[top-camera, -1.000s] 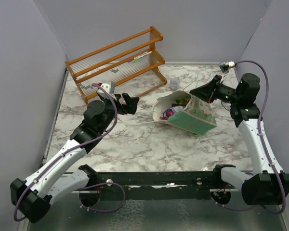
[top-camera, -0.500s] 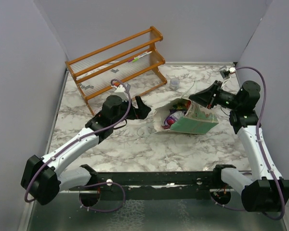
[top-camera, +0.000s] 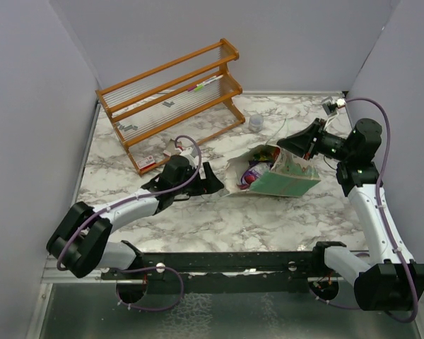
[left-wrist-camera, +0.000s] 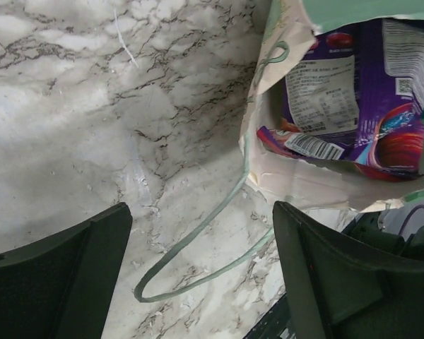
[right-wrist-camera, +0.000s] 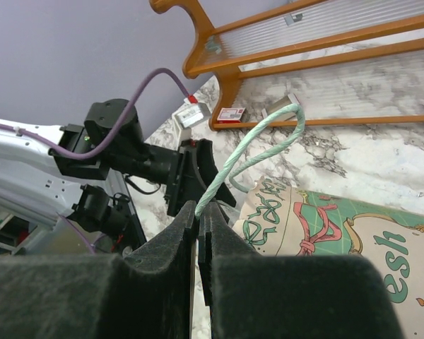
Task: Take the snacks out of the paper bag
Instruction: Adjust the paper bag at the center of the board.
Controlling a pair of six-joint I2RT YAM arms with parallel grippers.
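Observation:
The paper bag (top-camera: 286, 176) lies on its side on the marble table, its mouth facing left. Inside the mouth show a purple packet (top-camera: 251, 174) and a green-yellow one (top-camera: 266, 151); other snacks are hidden. My right gripper (top-camera: 288, 144) is shut on the bag's upper string handle (right-wrist-camera: 263, 140) and holds it in a slack loop above the printed bag side (right-wrist-camera: 353, 226). My left gripper (top-camera: 212, 181) is low on the table just left of the mouth, open. The lower handle loop (left-wrist-camera: 187, 265) lies on the marble between its fingers. The purple packet (left-wrist-camera: 339, 92) fills the opening beyond them.
A wooden rack (top-camera: 173, 92) stands at the back left, with small cards (top-camera: 147, 164) on the table by its foot. A small grey cup (top-camera: 256, 123) sits behind the bag. Grey walls close in the table on three sides.
My left arm has stretched down and to the right, bringing its open gripper to the bag's mouth. The right gripper shifted the handle slightly early on, then held still.

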